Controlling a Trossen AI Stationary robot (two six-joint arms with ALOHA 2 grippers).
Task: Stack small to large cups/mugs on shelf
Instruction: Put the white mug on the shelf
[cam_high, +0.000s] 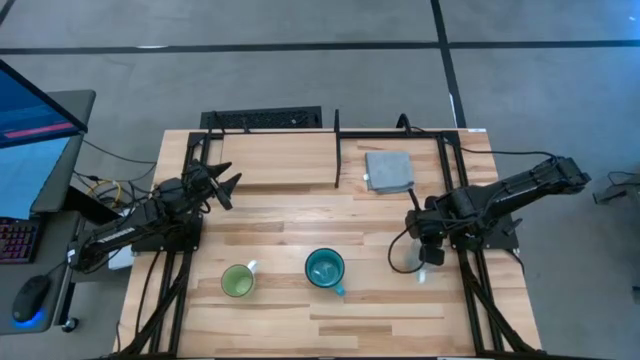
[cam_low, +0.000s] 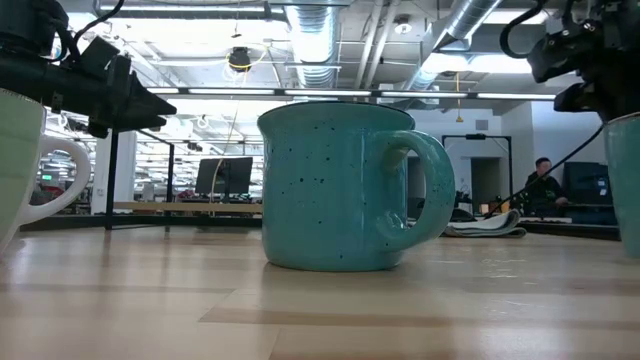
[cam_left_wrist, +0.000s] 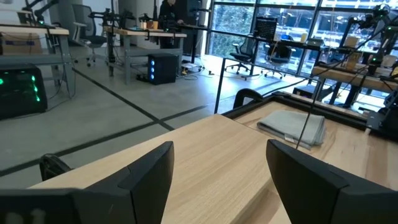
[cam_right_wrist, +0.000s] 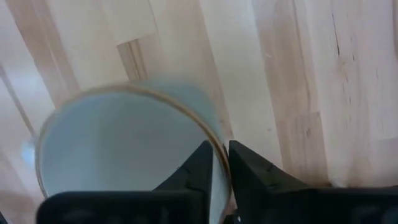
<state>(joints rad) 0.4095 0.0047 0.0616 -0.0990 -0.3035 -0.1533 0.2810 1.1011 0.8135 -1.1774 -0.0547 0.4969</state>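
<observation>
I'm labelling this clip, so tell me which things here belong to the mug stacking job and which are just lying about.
Job:
white mug, its wall pinched in the right pincer
green mug
teal mug
shelf
left pincer, open over the shelf

Lying about:
grey cloth beside the shelf

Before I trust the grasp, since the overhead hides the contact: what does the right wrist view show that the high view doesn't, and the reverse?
Only the right wrist view shows the right gripper pinching the white mug's rim, one finger inside and one outside. Only the high view shows the green mug, the teal mug, the grey cloth beside the shelf, and the left gripper open above the table. Both show the right gripper at the white mug on the wooden table.
</observation>
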